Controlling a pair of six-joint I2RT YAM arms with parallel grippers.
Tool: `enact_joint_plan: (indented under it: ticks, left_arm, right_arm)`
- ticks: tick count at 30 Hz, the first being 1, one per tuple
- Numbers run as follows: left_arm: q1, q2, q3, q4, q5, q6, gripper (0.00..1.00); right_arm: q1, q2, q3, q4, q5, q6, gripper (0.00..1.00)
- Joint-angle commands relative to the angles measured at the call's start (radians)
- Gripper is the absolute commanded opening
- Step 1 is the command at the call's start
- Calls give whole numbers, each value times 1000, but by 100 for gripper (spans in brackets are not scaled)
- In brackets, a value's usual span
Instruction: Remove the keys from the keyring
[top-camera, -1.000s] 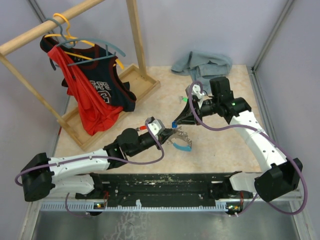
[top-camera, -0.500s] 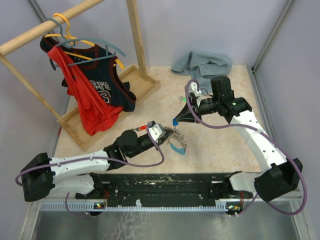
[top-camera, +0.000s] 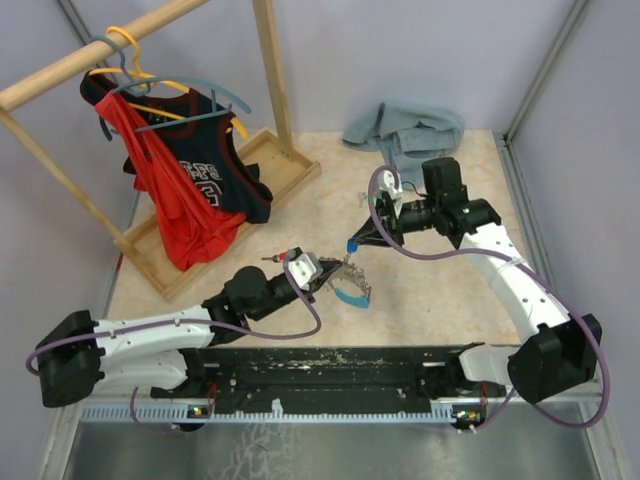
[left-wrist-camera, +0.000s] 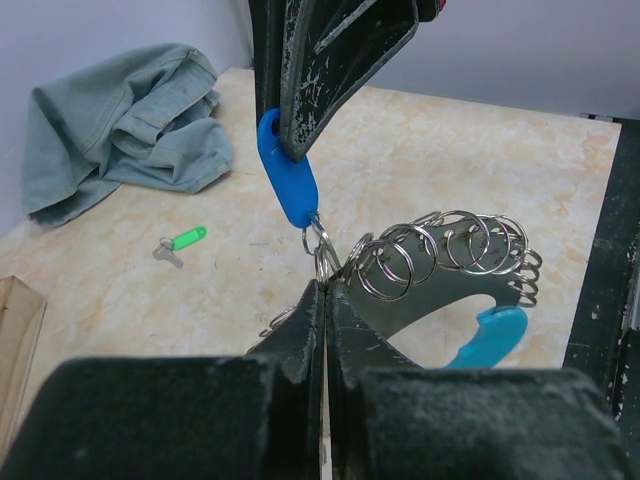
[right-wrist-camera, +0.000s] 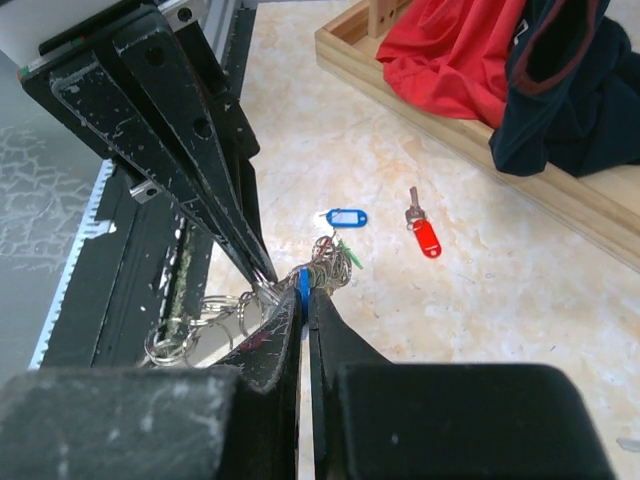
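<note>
The keyring (left-wrist-camera: 450, 250) is a bunch of silvery loops with a light blue tag (left-wrist-camera: 490, 335); in the top view the keyring (top-camera: 352, 286) hangs between the two arms, well above the table. My left gripper (left-wrist-camera: 326, 285) is shut on a small ring at the bunch's end. A blue tag (left-wrist-camera: 287, 182) linked to that ring is pinched from the side by my right gripper (right-wrist-camera: 304, 292), which is shut on it. In the top view the left gripper (top-camera: 336, 272) and right gripper (top-camera: 352, 243) nearly meet. Loose keys lie on the table: a green-tagged key (left-wrist-camera: 183, 241), a red-tagged key (right-wrist-camera: 424, 236) and a blue tag (right-wrist-camera: 343, 217).
A crumpled grey cloth (top-camera: 405, 128) lies at the back of the table. A wooden clothes rack (top-camera: 262, 160) with red and dark jerseys (top-camera: 180, 170) on hangers stands at the back left. A black rail (top-camera: 330, 365) runs along the near edge.
My left gripper has closed fully on the ring and drawn back a little to the left, pulling the bunch with it. The right gripper has barely moved and still pinches the blue tag.
</note>
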Motion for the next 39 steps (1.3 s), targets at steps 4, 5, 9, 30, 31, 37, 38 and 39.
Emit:
enact_joint_plan:
  ticks: [4,5,9,30,31,37,38,39]
  left_arm:
    - [-9,-40,-20,95,5,11,0]
    - [-9,-41,-23,98,5,11,0]
    - [-9,-43,-39,121,0,12,0]
    - [-10,125,-158,575,-12,55,0]
    - [-10,133,-161,595,-14,52,7]
    - [-10,96,-174,590,-21,31,31]
    - [-8,84,-176,579,-22,30,32]
    - [-8,72,-178,567,-22,32,32]
  right_arm:
    - [-18,11,-62,143,-54,-19,0]
    - [-18,13,-67,149,-60,-17,0]
    - [-19,10,-53,147,-65,-1,0]
    - [-7,10,228,-125,-139,-66,0]
    - [-6,11,234,-131,-140,-70,0]
    - [-4,12,244,-162,-140,-101,0]
    - [-4,13,245,-169,-144,-110,0]
    - [-4,12,246,-176,-146,-116,0]
